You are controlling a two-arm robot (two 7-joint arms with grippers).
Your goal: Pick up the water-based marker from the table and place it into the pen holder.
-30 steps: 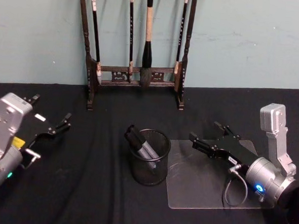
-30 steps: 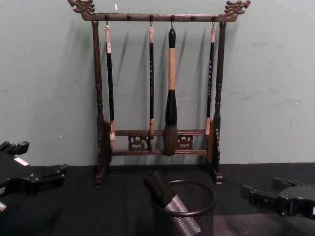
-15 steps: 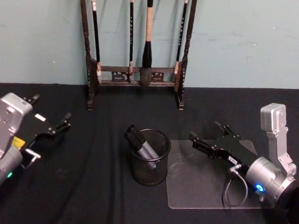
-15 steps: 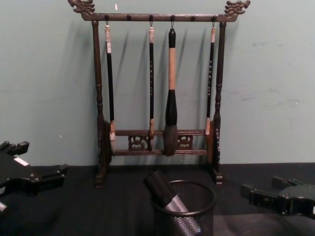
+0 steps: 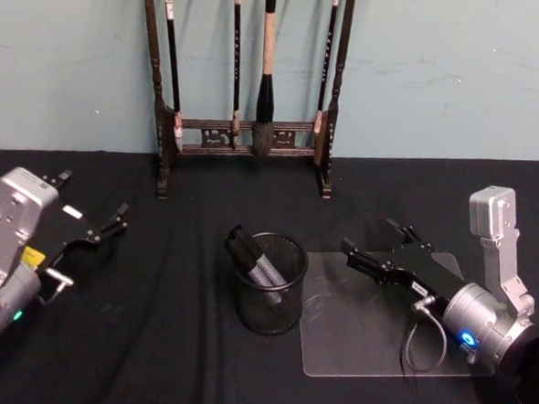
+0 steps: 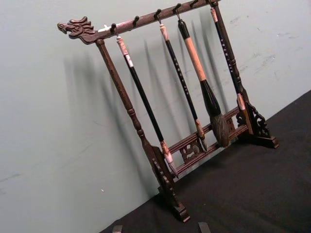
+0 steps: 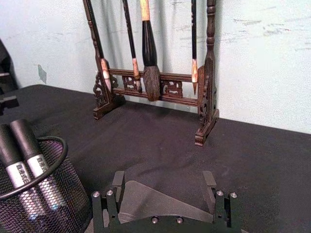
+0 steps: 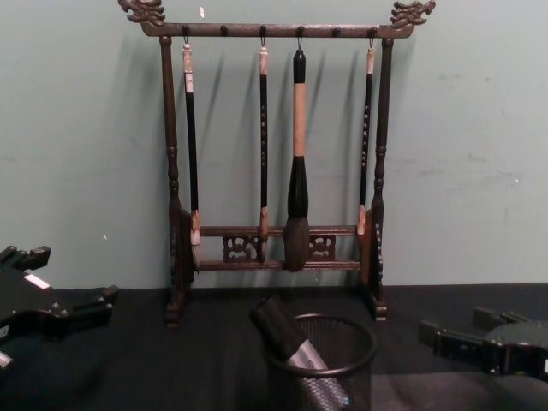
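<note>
Markers are in the cup! The pen holder (image 5: 266,295), a small black wire-mesh cup, stands on the black tablecloth (image 5: 151,341), and two water-based markers (image 5: 252,257) lean inside it, black caps poking up over the rim on the side toward the left arm, grey barrels showing through the mesh. The right wrist view shows the pair side by side (image 7: 24,160) against the holder's rim (image 7: 46,167).

Just beside the pen holder, on its right-arm side, lies a clear plastic sheet (image 5: 362,340), flat on the cloth. Over that sheet hangs the right gripper (image 5: 376,248), fingers spread wide with nothing between them, tips pointing toward the holder but clear of it.

Well off on the holder's other side sits the left gripper (image 5: 90,211), parked low over the cloth, fingers parted and empty too.

Behind the pen holder, against the pale green wall (image 5: 442,75), stands the tall dark brush rack (image 8: 274,171), dragon heads at both ends of its top bar, four calligraphy brushes (image 8: 297,163) hanging from it, the fattest one just right of the rack's middle.
</note>
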